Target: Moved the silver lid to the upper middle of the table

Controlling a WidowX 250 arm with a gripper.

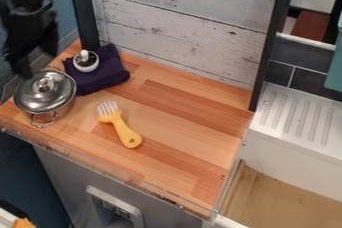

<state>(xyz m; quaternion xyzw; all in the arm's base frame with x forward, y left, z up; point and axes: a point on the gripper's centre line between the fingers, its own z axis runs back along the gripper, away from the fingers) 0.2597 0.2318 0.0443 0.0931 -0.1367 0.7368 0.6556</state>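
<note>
Clear rim (127, 179): run along the near side of the table (180, 147), perhaps so that things are kept from rolling off.
Yellow tool (125, 131): laid flat in the near middle part, with the handle turned to the near right and the toothed head turned to the pot. It may be left alone, as no use for it is named in the task.
Pot (52, 114): stood upright by the left side. The lid is held up by its rim.
Silver lid (33, 93): set on the pot, at the left of the table, with the knob (45, 84) on top. By that knob it can be best picked up, it seems. It should be raised straight up first, so that the pot is not dragged along.
Gripper (22, 67): hung down at the upper left, just past the lid, where the knob can be got to with a short move. Whether it is wide or narrow cannot be told, but it is not closed on anything.
Purple cloth (107, 74): bunched beside the pot, with the small white cup (85, 61) set on it. Both could be bumped if the lid is carried low.
Upper middle: reached past the cloth, near the pale board wall (180, 32). The lid is wanted there, so the whole job is judged to be left.
</note>
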